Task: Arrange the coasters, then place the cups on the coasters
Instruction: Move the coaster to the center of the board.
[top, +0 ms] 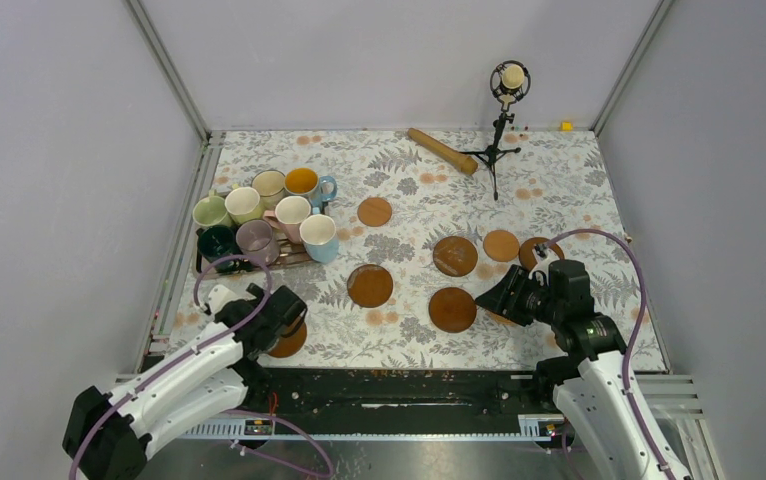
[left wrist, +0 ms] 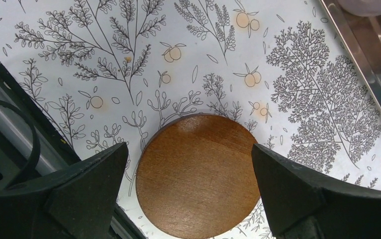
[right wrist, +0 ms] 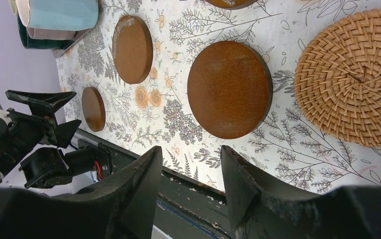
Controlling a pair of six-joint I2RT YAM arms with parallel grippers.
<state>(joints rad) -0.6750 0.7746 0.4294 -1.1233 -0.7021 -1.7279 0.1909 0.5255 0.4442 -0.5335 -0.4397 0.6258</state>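
One brown coaster (left wrist: 198, 174) is catalogued flat on the worktop (left wrist: 303, 99) directly beneath the left tool (left wrist: 189, 152), centred between its released, empty jaws.

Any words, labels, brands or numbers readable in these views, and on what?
None readable. The round brown wooden coasters, the handled ceramic mugs and the leaf-printed tablecloth show no lettering; the small microphone on its stand is too small to tell.
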